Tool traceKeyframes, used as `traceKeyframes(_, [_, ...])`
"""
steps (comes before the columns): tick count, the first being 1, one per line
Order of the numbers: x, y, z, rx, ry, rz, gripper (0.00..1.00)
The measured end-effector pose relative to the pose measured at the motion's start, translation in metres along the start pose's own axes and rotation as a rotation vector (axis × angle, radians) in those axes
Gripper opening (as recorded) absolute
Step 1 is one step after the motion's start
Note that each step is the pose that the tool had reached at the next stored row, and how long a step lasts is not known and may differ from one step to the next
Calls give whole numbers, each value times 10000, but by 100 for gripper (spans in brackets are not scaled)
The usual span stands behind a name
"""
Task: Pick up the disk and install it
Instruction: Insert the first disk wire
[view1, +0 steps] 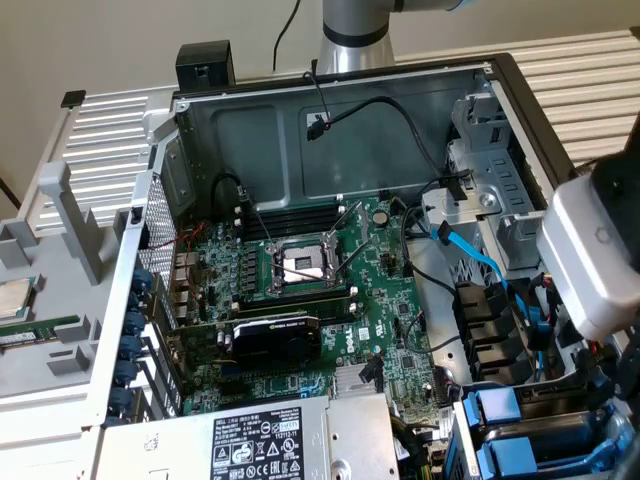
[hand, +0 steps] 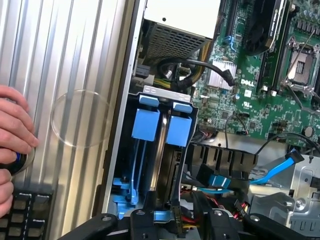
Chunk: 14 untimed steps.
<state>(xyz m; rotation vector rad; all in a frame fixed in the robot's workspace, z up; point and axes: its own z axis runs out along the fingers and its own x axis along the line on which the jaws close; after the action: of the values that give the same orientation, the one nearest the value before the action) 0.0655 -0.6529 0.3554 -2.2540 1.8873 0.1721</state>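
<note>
Disk stood edge-on in its blue frame inside the drive bay, at the case's corner on the exterior view's lower right. From the exterior view's left came the ribbed table, then the open case. Inside it lay the motherboard with its bare socket, a black card and the power supply. A blue cable ran down toward the bay. Furthest right, the arm's wrist hung tilted over the bay, aimed down into it.

In the wrist view the gripper sat at the disk's near end. Whether it had hold of the disk could not be told. A black cable looped by the power supply beyond the bay. A person's hand rested on the table beside a keyboard.
</note>
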Motion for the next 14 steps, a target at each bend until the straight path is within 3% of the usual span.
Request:
traceKeyframes(3, [5, -10, 12, -50, -40, -131, 43])
traceKeyframes(14, [26, -62, 61, -331, -184, -1081, 43])
